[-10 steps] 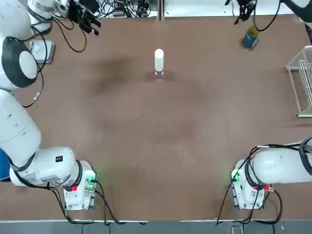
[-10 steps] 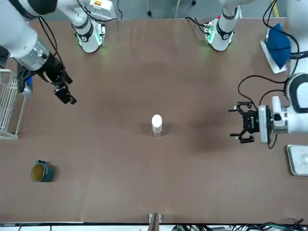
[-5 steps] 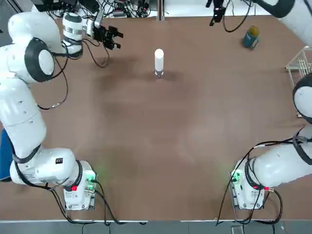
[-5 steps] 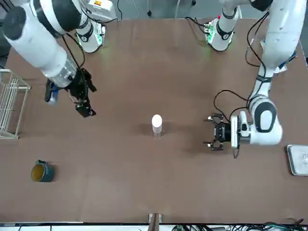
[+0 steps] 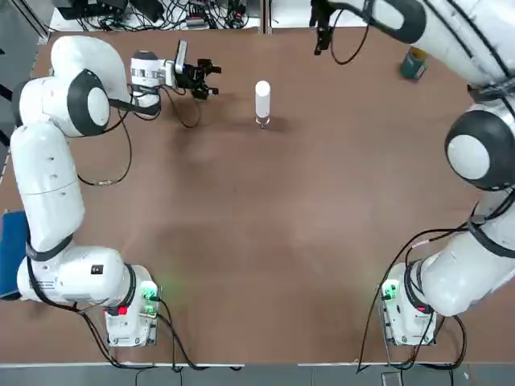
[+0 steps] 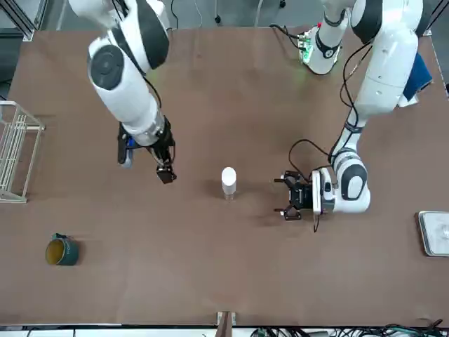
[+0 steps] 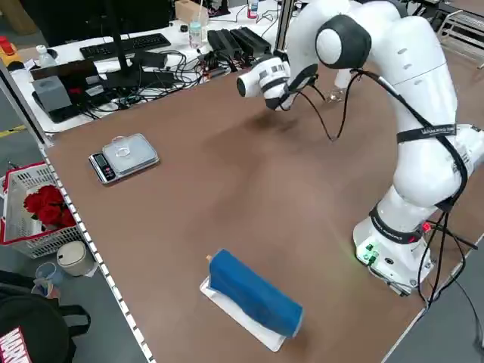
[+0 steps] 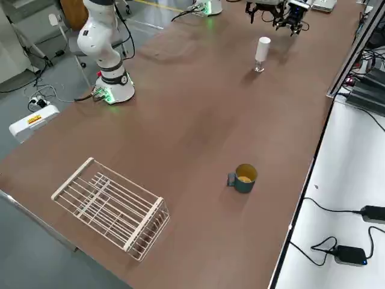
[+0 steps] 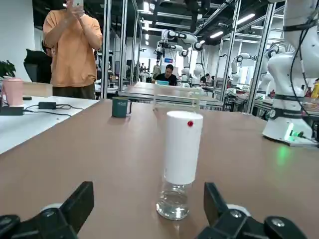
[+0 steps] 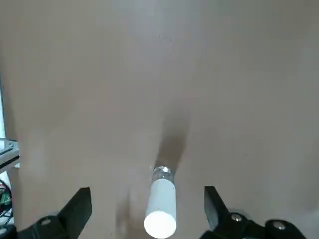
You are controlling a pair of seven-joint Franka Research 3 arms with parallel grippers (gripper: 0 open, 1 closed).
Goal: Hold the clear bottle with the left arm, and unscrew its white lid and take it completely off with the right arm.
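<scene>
Clear bottle [image 9: 173,200] upright on counter [image 5: 265,225], straight ahead of left hand [image 9: 145,211], white lid [image 9: 182,147] on. Left hand wide open, empty. Right hand [image 10: 147,211] open, empty, higher than lid, off to one side. Bottle likely light, smooth, fragile, tippy; grip low glass section, lid by sides.

The brown table [image 8: 198,120] carries a small clear bottle [image 8: 258,67] standing upright near its far end, topped by a tall white lid [image 8: 262,49]. A black gripper [image 8: 278,17] (fingers apart) hovers beyond it. A teal mug [image 8: 243,178] sits by the right edge, a wire rack [image 8: 111,206] at the near left corner.
</scene>
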